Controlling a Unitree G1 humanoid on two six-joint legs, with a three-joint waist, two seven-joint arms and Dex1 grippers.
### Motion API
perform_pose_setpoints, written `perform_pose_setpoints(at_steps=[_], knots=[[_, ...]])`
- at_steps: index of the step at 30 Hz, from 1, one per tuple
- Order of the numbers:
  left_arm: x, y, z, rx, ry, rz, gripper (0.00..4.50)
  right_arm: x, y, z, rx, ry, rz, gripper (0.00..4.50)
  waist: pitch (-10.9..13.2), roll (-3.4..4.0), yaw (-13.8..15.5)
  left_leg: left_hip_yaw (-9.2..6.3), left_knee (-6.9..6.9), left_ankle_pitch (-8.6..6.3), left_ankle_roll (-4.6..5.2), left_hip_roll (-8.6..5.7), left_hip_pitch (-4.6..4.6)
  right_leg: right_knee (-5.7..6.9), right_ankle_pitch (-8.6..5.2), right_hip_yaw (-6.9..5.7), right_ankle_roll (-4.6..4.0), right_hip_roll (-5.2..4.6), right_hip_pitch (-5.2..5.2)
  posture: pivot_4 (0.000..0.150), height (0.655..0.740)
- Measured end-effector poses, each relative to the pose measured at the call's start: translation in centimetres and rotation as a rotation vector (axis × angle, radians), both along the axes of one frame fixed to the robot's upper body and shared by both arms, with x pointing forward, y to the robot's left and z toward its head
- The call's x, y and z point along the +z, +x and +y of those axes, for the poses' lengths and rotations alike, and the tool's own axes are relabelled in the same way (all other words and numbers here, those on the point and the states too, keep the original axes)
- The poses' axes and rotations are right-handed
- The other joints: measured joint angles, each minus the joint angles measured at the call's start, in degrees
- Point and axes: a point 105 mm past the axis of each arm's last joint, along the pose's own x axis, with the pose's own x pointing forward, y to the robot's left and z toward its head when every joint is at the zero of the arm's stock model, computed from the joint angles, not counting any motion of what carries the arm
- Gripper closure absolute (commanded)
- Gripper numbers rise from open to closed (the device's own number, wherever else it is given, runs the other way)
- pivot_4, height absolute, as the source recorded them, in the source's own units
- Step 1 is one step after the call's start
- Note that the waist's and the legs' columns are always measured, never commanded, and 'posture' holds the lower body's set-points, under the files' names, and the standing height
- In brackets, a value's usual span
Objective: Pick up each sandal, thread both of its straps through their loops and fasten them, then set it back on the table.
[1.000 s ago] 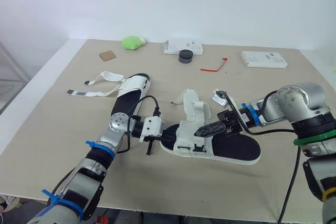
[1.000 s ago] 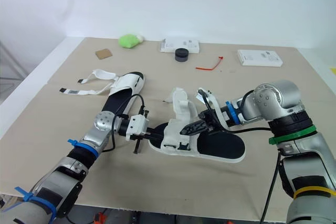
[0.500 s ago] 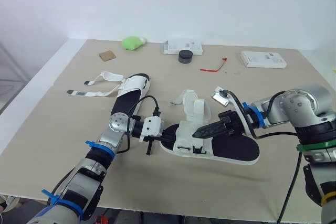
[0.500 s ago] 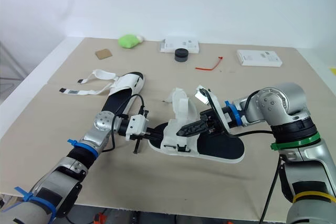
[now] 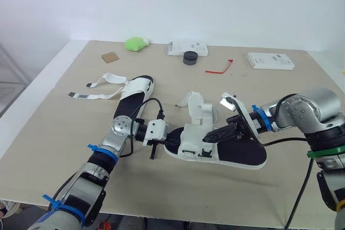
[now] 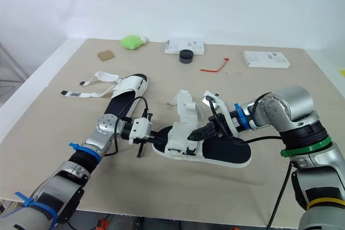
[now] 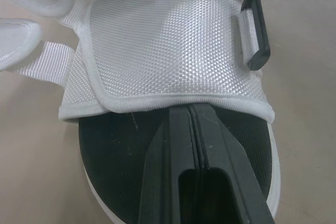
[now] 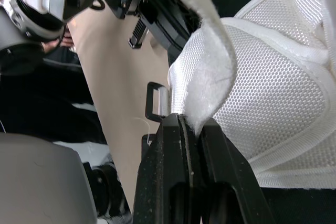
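Since the earlier frame, rolled at the wrist and dipped a little toward the midfoot – right gripper [image 5: 208, 138], with the carried strap [image 8: 210, 51] now leaning further over the white upper. No shift to report in the near sandal [image 5: 242, 153] or in the left gripper [image 7: 193, 113].

Grips the strap's free end tight on the right, white webbing squeezed in between the closed fingers. Held so, presumably, to steer the tip at the loop [image 8: 154, 102], just beside the fingertips on the sandal's side and not yet entered. On the left, fingers pressed together with nothing between them, laid along the black footbed at the sandal's left end, tips against the hem of the mesh flap [image 7: 168, 40]. Judged a pin, to keep the sole from sliding against the pull from the other arm.

Lies flat on the table [image 5: 59, 133], that sandal, near the middle. Second sandal [image 5: 135, 91] just beyond the left forearm, straps splayed open – a snag risk for any outward swing of that elbow. Bare board on the near side up to the front edge, and to the right of the sole: room there to draw the strap out. Green lump [image 5: 137, 43], black puck [image 5: 190, 57], two white boxes [image 5: 271, 60] and red tie [image 5: 220, 69] along the far edge, well apart
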Motion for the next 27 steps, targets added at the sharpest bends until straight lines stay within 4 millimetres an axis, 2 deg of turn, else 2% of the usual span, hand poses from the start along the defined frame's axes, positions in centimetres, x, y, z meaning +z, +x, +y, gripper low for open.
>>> perform_pose_setpoints(at_steps=[12,18,27], knots=[[0.0,0.0,0.0,0.001,0.001,0.001,4.50,1.6,0.0,1.0,0.048,0.061,-0.038,4.49,0.00,0.00,0.00,0.01,0.00,0.00,0.00,0.01,0.01,0.00,0.01,-0.01,0.00,0.00,0.00,0.150,0.7400],[0.0,0.0,0.1,0.003,0.001,0.001,4.50,3.0,-0.9,2.2,0.117,0.118,-0.087,4.49,-0.01,0.00,0.00,0.01,0.01,0.00,0.00,0.03,0.02,0.01,0.02,-0.02,0.00,0.03,0.01,0.150,0.7400],[0.0,0.0,0.1,0.006,0.001,0.002,4.50,2.3,-1.3,2.2,0.118,0.116,-0.066,4.49,-0.01,0.01,0.00,0.02,0.01,0.00,0.00,0.04,0.03,0.01,0.03,-0.01,0.01,0.03,0.00,0.150,0.7400]])
